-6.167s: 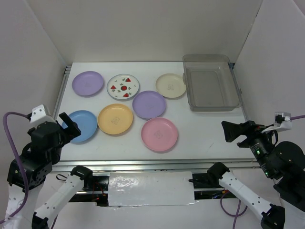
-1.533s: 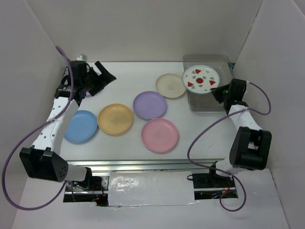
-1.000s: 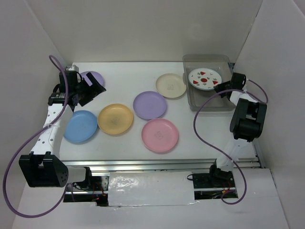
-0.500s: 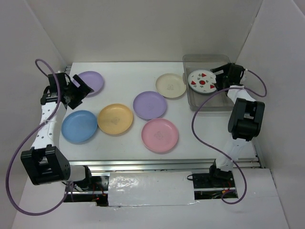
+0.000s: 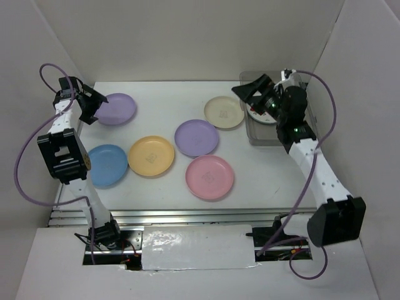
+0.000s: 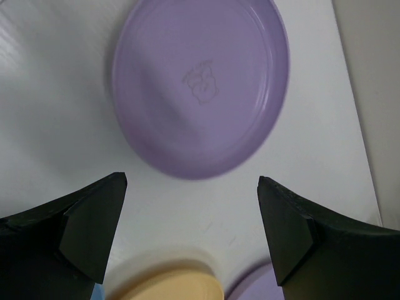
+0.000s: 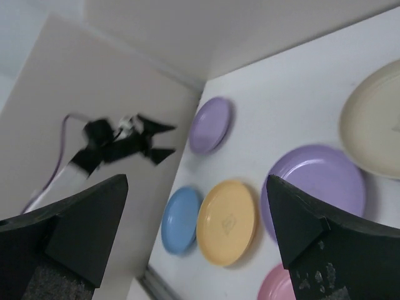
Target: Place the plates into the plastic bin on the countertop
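bright, even overhead light; soft shadows; right wrist view blurred.

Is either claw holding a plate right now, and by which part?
Neither. Both the left gripper and right gripper are open and empty; the strawberry plate lies in the plastic bin.

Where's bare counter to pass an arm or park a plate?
Bare: the back stretch between the far lilac plate and the cream plate; the near-right patch between the pink plate and the plastic bin. Crowded: the blue plate, yellow plate and middle lilac plate sit almost rim to rim.
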